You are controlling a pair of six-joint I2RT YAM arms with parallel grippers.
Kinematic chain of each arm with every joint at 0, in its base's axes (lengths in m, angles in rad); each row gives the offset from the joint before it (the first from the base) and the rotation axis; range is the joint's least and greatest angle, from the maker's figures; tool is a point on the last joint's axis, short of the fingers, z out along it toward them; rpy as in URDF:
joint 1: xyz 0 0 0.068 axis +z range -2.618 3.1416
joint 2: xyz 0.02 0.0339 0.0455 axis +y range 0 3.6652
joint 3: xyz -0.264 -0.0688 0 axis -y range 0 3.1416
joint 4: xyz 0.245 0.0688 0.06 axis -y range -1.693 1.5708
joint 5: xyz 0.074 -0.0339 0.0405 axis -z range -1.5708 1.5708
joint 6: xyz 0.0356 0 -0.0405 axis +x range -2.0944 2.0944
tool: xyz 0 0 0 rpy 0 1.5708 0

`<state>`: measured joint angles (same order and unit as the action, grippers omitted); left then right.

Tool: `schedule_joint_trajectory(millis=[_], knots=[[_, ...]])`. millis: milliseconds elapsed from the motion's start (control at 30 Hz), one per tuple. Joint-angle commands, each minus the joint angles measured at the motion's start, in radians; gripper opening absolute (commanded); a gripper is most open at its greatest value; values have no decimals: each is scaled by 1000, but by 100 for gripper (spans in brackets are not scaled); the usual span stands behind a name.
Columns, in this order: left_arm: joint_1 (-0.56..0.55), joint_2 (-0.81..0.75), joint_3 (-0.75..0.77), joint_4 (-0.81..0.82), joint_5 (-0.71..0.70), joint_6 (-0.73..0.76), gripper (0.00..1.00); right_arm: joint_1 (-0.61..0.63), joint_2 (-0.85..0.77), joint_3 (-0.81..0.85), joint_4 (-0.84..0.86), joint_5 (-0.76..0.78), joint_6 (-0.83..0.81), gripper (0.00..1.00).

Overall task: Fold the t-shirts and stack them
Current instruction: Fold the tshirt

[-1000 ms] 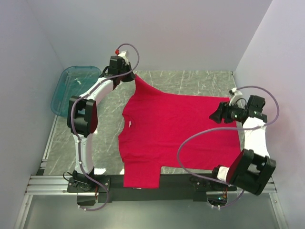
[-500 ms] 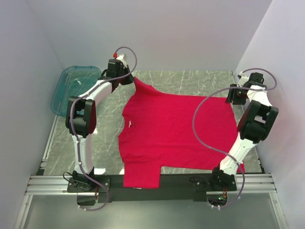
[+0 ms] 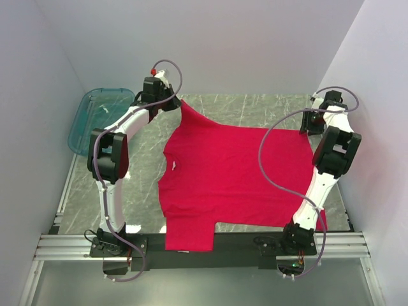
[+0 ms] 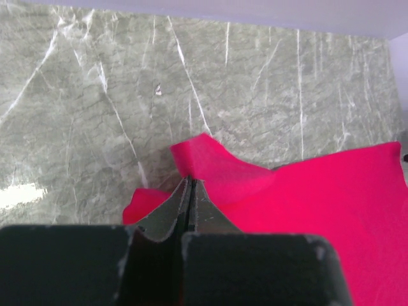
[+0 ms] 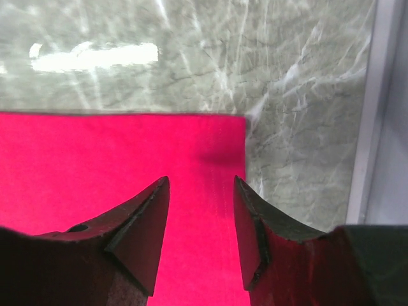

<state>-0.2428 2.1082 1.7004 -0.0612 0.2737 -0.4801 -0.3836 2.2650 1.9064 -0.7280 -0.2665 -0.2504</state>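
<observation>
A crimson-red t-shirt [image 3: 236,172] lies spread flat on the marble table, neck with its white label [image 3: 173,166] toward the left. My left gripper [image 3: 178,104] is shut on the tip of the far sleeve and lifts it slightly. In the left wrist view the closed jaws [image 4: 190,180] pinch a raised peak of the red cloth [image 4: 306,191]. My right gripper [image 3: 306,124] is at the shirt's far right corner. In the right wrist view it [image 5: 201,182] is open and empty, its jaws straddling the shirt's edge strip [image 5: 95,153] just short of the corner [image 5: 241,121].
A translucent teal tub [image 3: 95,118] stands at the far left, on the table's corner. Walls close in at the back and both sides. A pale rail or wall base [image 5: 376,108] runs close to the right of the right gripper. A sleeve [image 3: 189,236] hangs over the near rail.
The right arm swung from the shirt's mid right side up to its far right corner. The left gripper kept its hold on the sleeve, barely moving.
</observation>
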Motion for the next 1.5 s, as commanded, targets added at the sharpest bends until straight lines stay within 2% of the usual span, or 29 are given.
schedule_joint_trajectory(millis=[0, 433, 667, 833, 933, 967, 1100, 1267, 1467], knots=[[11, 3, 57, 54, 35, -8, 0, 6, 36, 59, -34, 36, 22, 51], [23, 7, 48, 83, 61, -25, 0, 8, 142, 195, -60, 85, 34, 49], [23, 18, 59, 80, 67, -28, 0, 9, 191, 255, -91, 62, 33, 49], [23, 22, 64, 80, 70, -32, 0, 11, 177, 211, -77, 44, 20, 42], [23, 26, 70, 78, 73, -35, 0, 12, 163, 188, -67, 36, 14, 30], [25, 27, 71, 77, 73, -35, 0, 12, 153, 178, -59, 32, 13, 23], [25, 26, 87, 66, 71, -34, 0, 15, 85, 99, 2, 44, 13, 10], [36, 1, 99, 64, 62, -37, 0, 18, -86, -67, 160, 61, 14, 5], [46, -36, 90, 64, 76, -37, 0, 17, -266, -262, 282, 9, 10, 5]])
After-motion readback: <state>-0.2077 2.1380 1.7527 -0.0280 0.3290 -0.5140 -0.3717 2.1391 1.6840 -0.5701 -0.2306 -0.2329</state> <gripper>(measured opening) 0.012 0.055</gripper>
